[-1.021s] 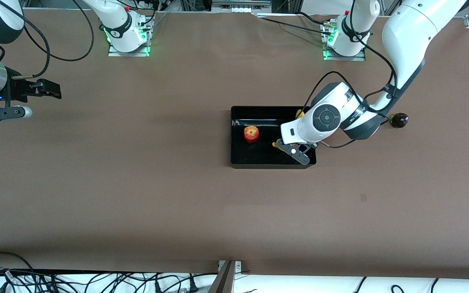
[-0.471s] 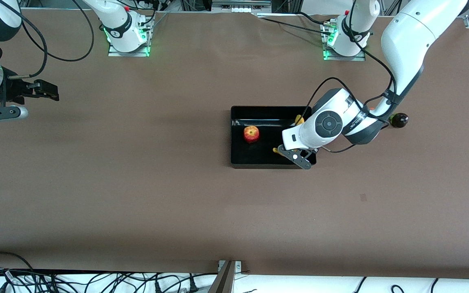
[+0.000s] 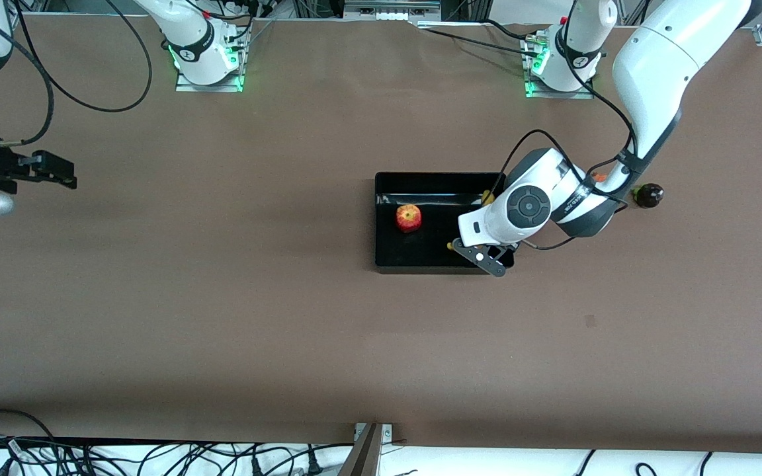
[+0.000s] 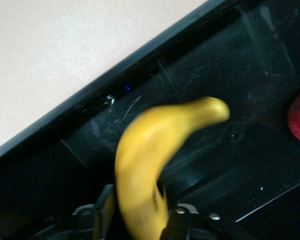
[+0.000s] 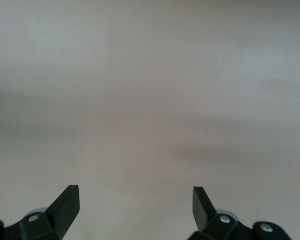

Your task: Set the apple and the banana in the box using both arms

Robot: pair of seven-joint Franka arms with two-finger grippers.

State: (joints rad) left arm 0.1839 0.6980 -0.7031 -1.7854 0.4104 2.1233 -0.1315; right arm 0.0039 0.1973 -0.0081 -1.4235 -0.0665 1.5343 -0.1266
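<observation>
Both fruits inside box (image 3: 384,221): apple (image 3: 408,217) mid-floor; left gripper (image 4: 135,220) releases banana (image 4: 155,150) near wall. Right gripper (image 5: 135,210) spread wide, over bare table (image 3: 222,297).

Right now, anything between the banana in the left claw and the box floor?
Nothing visible. The left claw is letting go of the banana in the box, at the end toward the left arm. The apple lies apart, toward the box's other end. The right claw waits open over bare table.

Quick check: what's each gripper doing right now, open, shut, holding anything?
Left gripper: opening, letting go of the banana in the box.
Right gripper: open, holding nothing, over bare table at the right arm's end.
</observation>
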